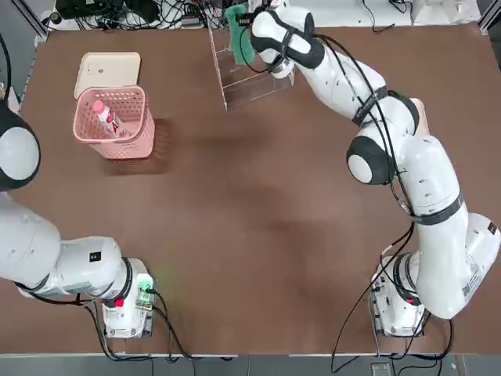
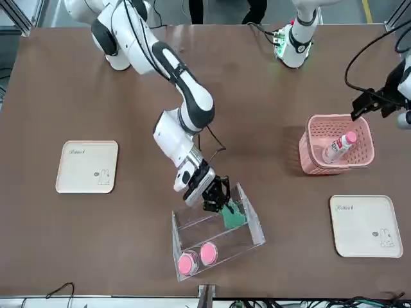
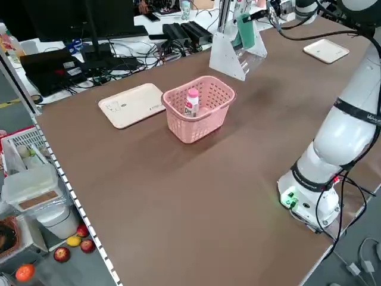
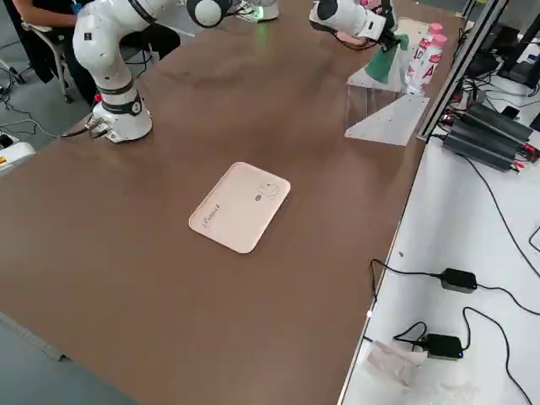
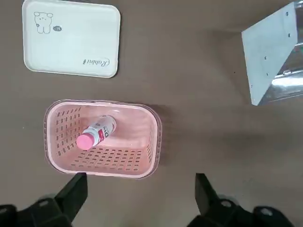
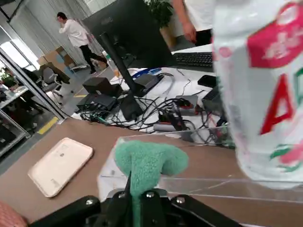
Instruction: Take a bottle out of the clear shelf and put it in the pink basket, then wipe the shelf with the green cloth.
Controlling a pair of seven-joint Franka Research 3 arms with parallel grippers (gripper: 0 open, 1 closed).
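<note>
Brown table (image 1: 258,235), "Rabbit" cream tray (image 5: 71,38); right gripper (image 2: 221,202) jaws clamped on green cloth (image 2: 234,217).

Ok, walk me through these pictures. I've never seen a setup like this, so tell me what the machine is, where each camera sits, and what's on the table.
These are two white robot arms bolted side by side at a brown table, each ending in a two-finger gripper. One camera looks straight down, one faces the robot from across the table, two look in from the sides, and one rides on each wrist.

The right gripper is shut on the green cloth and reaches into the clear shelf, where two bottles with pink caps stand. The left gripper hangs open above the pink basket, which has one bottle lying inside. Two cream trays also sit on the table.
</note>
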